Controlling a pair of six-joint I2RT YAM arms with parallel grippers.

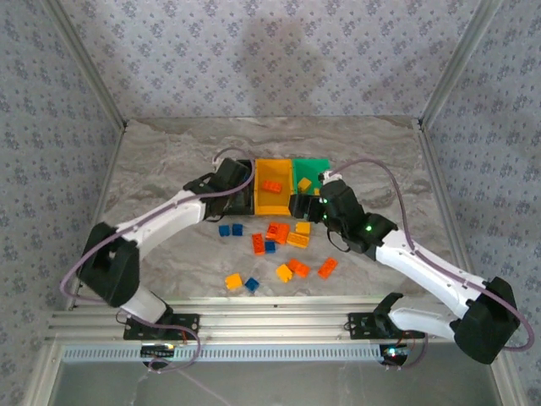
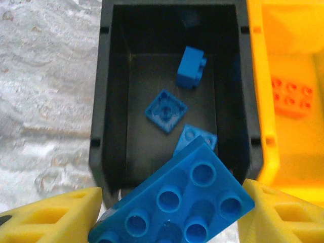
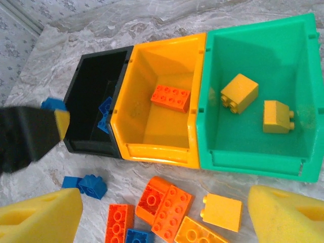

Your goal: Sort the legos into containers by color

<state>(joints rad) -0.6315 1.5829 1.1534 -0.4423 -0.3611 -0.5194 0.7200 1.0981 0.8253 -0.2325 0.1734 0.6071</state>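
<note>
- The containers [image 3: 202, 101] stand in a row on the bench [image 1: 169, 152].
- The left bin [image 3: 91, 76] holds three legos [image 2: 166, 110], the middle bin [image 3: 147, 76] one, the right bin [image 3: 253, 55] two.
- The loose legos [image 1: 297, 268] lie before the bins.
- The left end effector [image 2: 169, 223] grips a brick [image 2: 177, 202] above the left bin's near wall.

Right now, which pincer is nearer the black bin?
Left. The left pincer holds a blue brick at the black bin's near rim. The right pincer hangs open over loose bricks, in front of the orange bin and green bin, farther off.
</note>
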